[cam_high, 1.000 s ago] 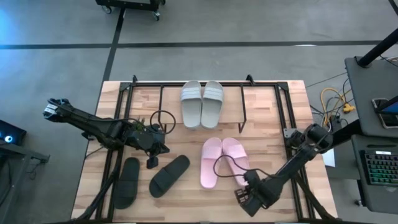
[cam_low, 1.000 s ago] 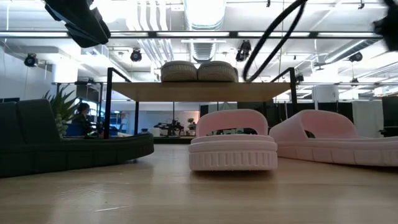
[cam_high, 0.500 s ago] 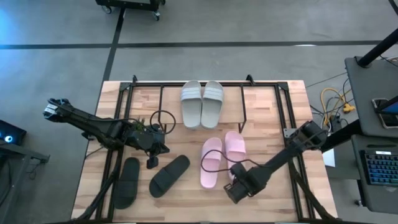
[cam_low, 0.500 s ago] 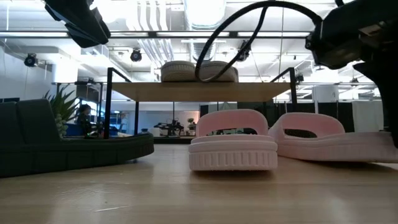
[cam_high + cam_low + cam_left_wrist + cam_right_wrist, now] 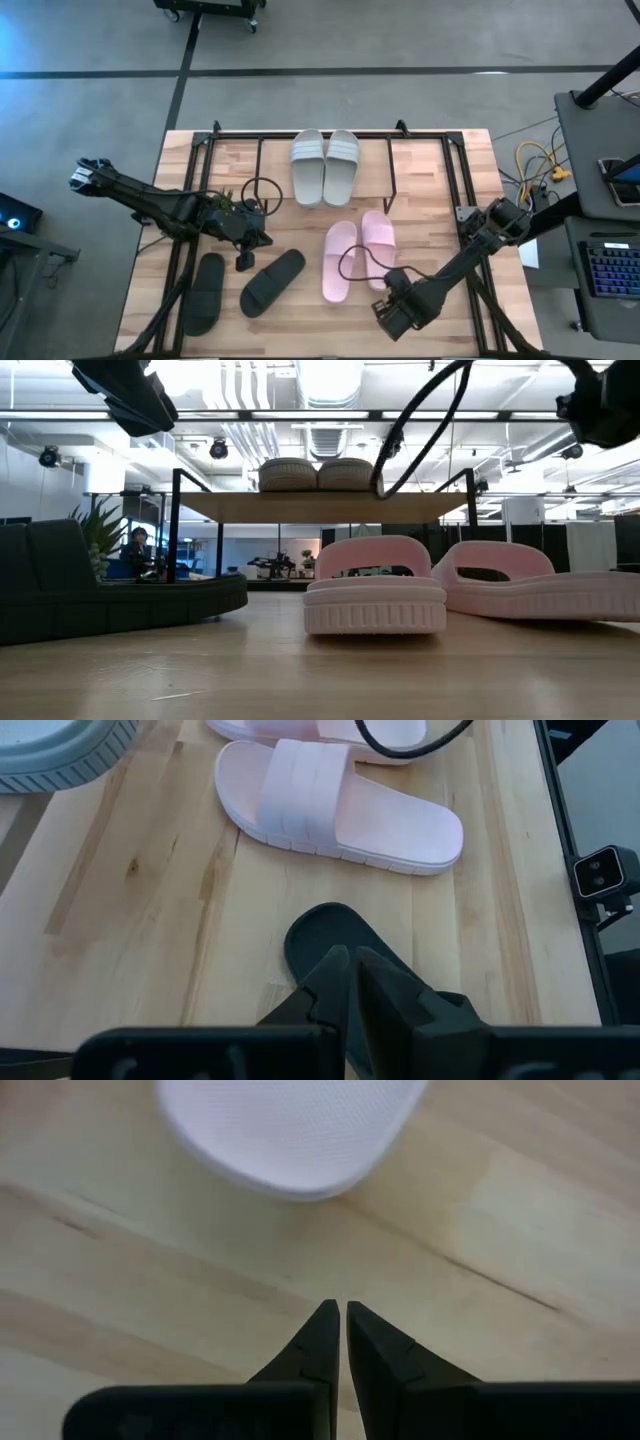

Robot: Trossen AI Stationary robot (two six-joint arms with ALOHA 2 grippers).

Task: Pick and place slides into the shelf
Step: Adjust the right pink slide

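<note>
Two pale grey-green slides [image 5: 325, 166] lie side by side, soles down, on the shelf's top board [image 5: 320, 507]. Two pink slides [image 5: 358, 255] rest flat on the table in front of the shelf [image 5: 390, 178]. Two black slides [image 5: 272, 282] lie toward the near left. My right gripper [image 5: 395, 315] is shut and sits just nearward of the right pink slide's heel [image 5: 290, 1130], over bare wood. My left gripper [image 5: 350, 962] is shut and hangs raised above the end of a black slide [image 5: 322, 935].
A larger black frame [image 5: 455, 190] runs around the table, with rails along both sides. A black cable loops over the pink slides [image 5: 352, 262]. Bare wood lies under the shelf and along the near edge. A small green plant [image 5: 222, 205] sits by my left arm.
My right gripper swung toward the table's left and far side against the right pink slide's heel. The slide slid farther and turned straighter, parallel to its mate. The gripper then drew back toward the near right, off the slide.
</note>
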